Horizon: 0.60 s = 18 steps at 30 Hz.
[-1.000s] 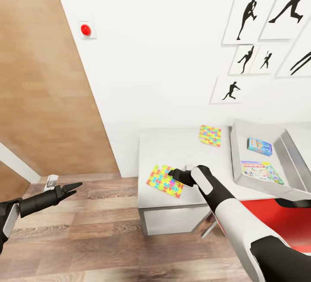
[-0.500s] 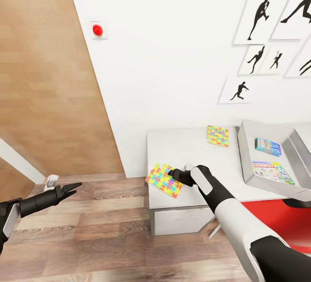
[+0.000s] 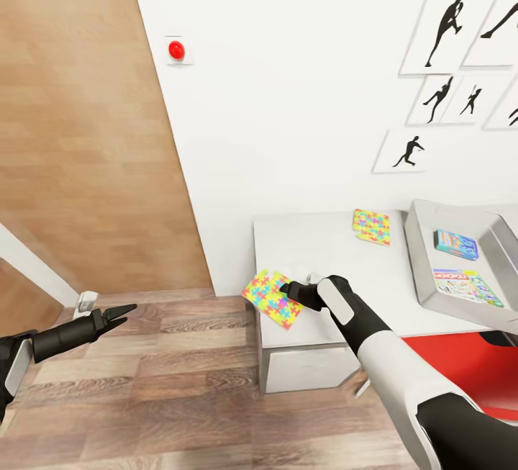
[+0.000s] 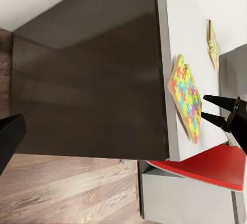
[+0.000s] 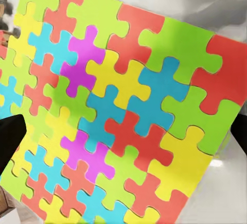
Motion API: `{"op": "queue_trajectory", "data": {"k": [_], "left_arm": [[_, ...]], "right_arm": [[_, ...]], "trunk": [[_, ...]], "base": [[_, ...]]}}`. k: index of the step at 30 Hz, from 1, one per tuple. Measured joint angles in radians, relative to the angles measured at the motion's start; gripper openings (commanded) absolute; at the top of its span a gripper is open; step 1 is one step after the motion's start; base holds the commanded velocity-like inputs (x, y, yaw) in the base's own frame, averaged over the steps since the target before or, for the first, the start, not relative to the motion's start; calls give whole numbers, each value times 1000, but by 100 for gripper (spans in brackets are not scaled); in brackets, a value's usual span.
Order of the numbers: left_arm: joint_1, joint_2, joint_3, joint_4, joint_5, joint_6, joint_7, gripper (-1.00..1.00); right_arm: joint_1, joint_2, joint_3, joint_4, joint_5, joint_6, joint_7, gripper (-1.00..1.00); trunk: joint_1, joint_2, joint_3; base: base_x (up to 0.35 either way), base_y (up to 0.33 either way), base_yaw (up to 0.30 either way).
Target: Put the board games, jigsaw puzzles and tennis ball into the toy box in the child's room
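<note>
One jigsaw puzzle lies on the table (image 3: 316, 240), another is held by the right gripper, and the only legible writing anywhere is "MONOPOLY" in red on the white-green board game (image 3: 467, 287) inside the toy box (image 3: 426, 254).

From the left of the head view: the left gripper (image 3: 124, 311) hangs over the wood-plank floor (image 3: 180, 369) in front of the brown door (image 3: 79, 132), well apart from the table; its fingers are open with nothing between them. A red button (image 3: 176, 50) sits on the white wall beside the door. The near jigsaw puzzle (image 3: 272, 299) overhangs the table's front-left corner, tilted. The right gripper (image 3: 285, 291) holds that puzzle's edge. The left wrist view shows the right gripper's two black fingers (image 4: 218, 101) at the puzzle's edge. The right wrist view looks straight at the puzzle's face (image 5: 123, 110), interlocking pieces in red, green, yellow, blue and magenta, with no print on them. The far jigsaw puzzle (image 3: 371, 227) lies flat near the wall, just beside the toy box.

The grey toy box holds two board games: the blue-yellow one (image 3: 455, 244) toward the wall, its print too small to read, and the Monopoly box nearer the robot, lying apart from each other. Black sports silhouette pictures (image 3: 450, 27) hang above. Something red (image 3: 446, 362) shows under the table's right part, and the left wrist view shows the table's dark side panel (image 4: 92, 80).
</note>
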Motion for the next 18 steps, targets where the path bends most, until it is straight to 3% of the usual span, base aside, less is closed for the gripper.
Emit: {"op": "queue_trajectory", "data": {"k": [18], "left_arm": [[0, 0, 0, 0, 0, -2, -1, 100]], "right_arm": [[0, -1, -1, 0, -3, 0, 0, 100]], "trunk": [[0, 0, 0]], "base": [[0, 21, 0]]}}
